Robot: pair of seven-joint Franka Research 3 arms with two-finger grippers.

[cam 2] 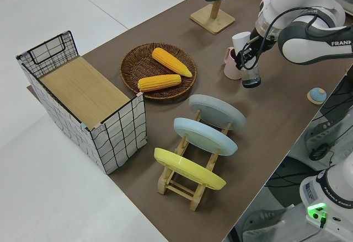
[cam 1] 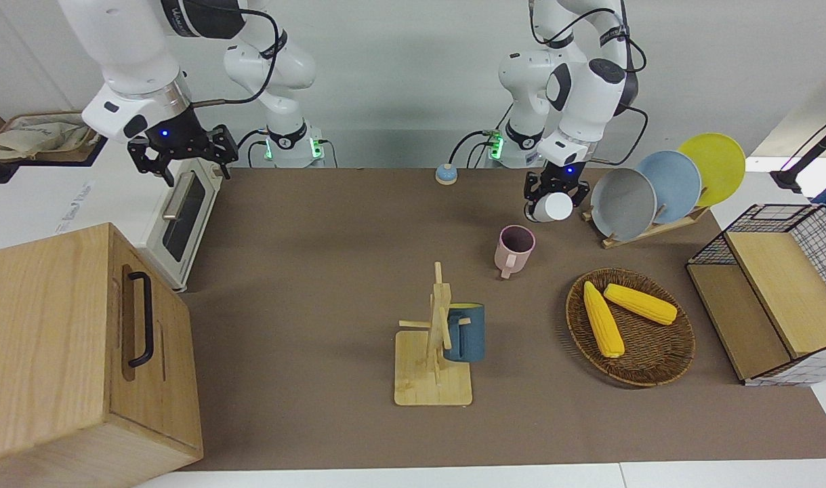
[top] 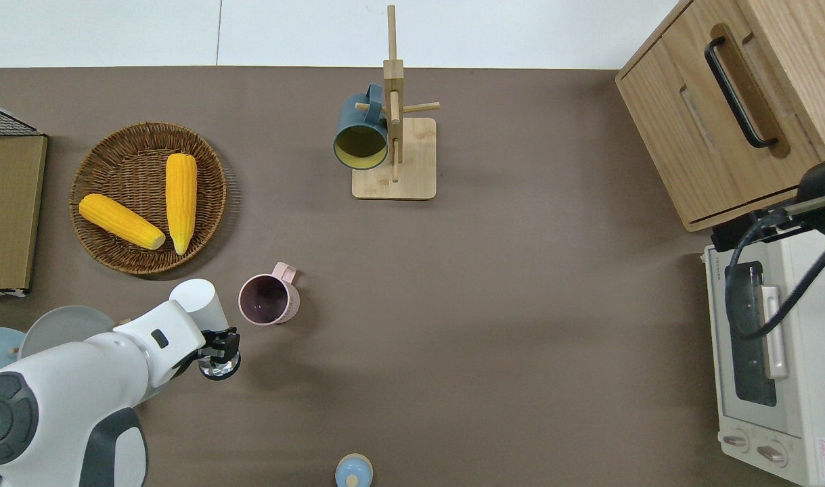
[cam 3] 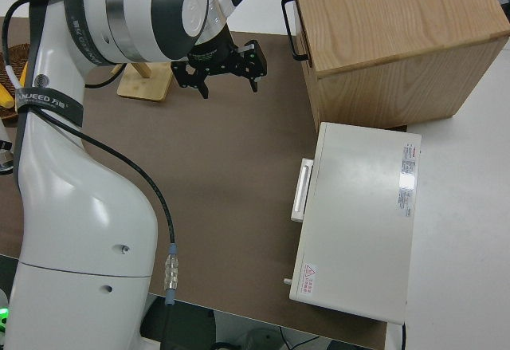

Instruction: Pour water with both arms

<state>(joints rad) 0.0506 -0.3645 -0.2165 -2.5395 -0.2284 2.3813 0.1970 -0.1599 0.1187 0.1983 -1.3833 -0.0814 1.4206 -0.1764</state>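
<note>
Your left gripper [top: 217, 350] is clamped on a clear container with a white top, held up over bare mat [top: 520, 284] just beside the pink mug [top: 269, 300] (the mug stands upright, handle pointing away from the robots). The plate rack [cam 1: 650, 227] sits close by toward the left arm's end, the corn basket [top: 212, 177] farther out. Toward the right arm's end the mat lies open. Your right arm is parked, its gripper [cam 3: 223, 69] spread apart.

A brown mat [cam 1: 318, 271] covers a white table [top: 101, 34]. A pale wall [cam 1: 399, 68] rises at the robots' end. The floor [cam 2: 49, 198] is patchy grey and dark.
</note>
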